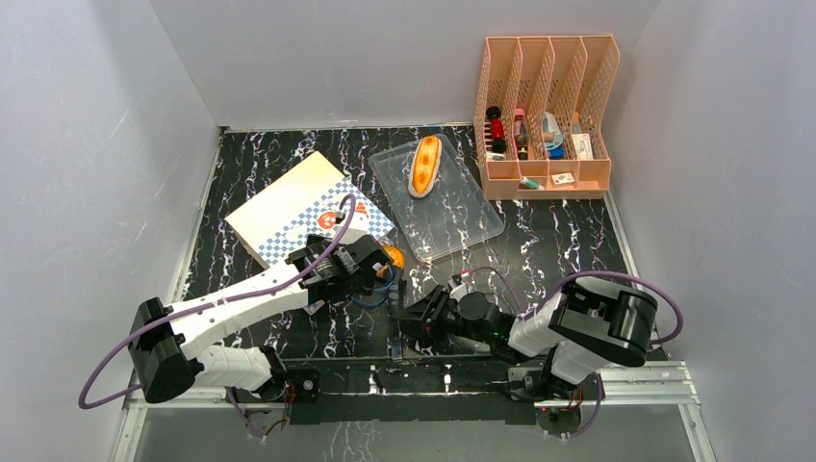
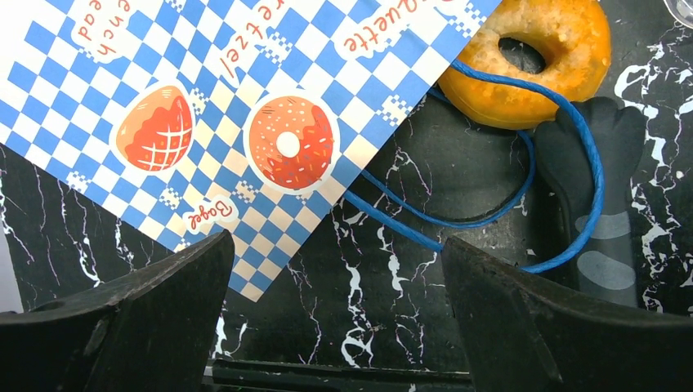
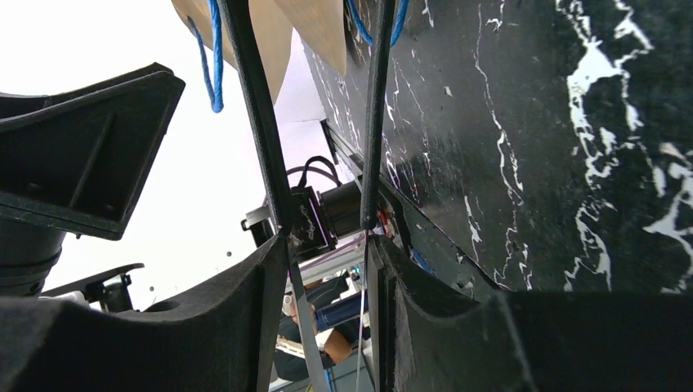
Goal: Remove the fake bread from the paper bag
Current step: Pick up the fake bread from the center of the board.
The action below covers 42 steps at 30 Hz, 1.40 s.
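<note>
Paper bag [image 1: 303,207] lies flat on black marbled table [image 1: 539,250], left of centre. Far part plain tan kraft. Near end carries a blue-and-white checkered band with round orange pastry logos, one cross-hatched, one sprinkled and ring-shaped, plus small labels reading "Bagel" and part of "Pretzel". Blue cord handles [image 2: 392,222] trail off the checkered end onto the table in loose loops. Left gripper [image 1: 356,268] hovers over that checkered end, jaws spread wide, nothing between them; in its wrist view the bag's corner and bare table show in the gap. Just right of the bag's checkered end sits the ring donut [image 1: 392,257], golden orange with a crumbly sugared surface, out on the table, one cord strand draped across it. A black paddle-like tip [image 2: 596,188] lies just beside the donut with cord looped round it; cannot tell whether it is the end of the tongs. Right of the bag and nearer the arm bases, right gripper [image 1: 409,322] lies low, pointing toward the bag, fingers clenched on black tongs [image 3: 263,147], whose two thin arms run out from between the pads toward the bag's handles. Right of the bag's far end, clear plastic tray [image 1: 481,226] holds the long bun [image 1: 424,166], orange-tan with a paler stripe, lying lengthwise at the tray's far end. Furthest right of the bag, a pink slotted organizer [image 1: 544,106] stands against the back wall with small items in its slots.
</note>
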Each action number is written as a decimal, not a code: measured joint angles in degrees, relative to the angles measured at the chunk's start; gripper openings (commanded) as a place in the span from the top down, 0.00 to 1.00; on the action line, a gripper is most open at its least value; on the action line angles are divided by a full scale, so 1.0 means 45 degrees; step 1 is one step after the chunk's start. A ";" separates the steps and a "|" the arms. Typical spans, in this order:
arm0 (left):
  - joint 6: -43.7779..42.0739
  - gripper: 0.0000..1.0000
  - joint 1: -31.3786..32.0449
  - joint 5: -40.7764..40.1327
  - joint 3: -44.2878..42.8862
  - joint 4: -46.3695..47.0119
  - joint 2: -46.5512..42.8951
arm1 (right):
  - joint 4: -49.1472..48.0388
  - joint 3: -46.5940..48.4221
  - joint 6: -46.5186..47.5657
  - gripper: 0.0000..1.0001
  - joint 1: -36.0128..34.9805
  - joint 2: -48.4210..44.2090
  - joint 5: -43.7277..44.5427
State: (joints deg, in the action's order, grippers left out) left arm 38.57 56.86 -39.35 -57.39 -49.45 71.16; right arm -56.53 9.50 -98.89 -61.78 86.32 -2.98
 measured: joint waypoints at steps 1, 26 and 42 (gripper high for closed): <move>0.0000 0.02 0.0000 -0.0034 0.0000 0.0010 -0.0005 | -0.0073 0.0078 -0.0005 0.63 0.0005 0.0107 -0.0058; -0.0442 0.02 0.0005 -0.0437 0.0000 0.0573 -0.0121 | -0.5119 0.0369 -0.0957 0.64 0.1443 0.4420 -0.2322; -0.0466 0.02 0.0015 -0.0442 0.0000 0.0607 -0.0476 | -0.4299 0.0821 -0.0194 1.00 0.2098 0.4260 -0.2783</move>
State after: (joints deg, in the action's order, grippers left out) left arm 36.47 56.93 -41.34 -57.39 -46.72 69.01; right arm -75.88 13.19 -99.77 -52.34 105.49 -15.51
